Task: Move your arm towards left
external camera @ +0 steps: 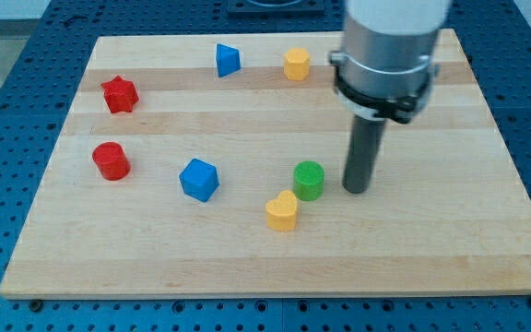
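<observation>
Camera view: my tip [356,189], no end effector, stands just right of the green cylinder [309,180].

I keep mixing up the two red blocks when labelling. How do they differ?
The red star block has a pointed, spiky outline; the red cylinder is round with a flat top. The red star block lies nearer the view's top, the red cylinder below it, nearer the view's bottom. Both are the same red, sit apart near the view's left edge of the wooden board, and are far from my tip, which stands just right of the green cylinder.
</observation>
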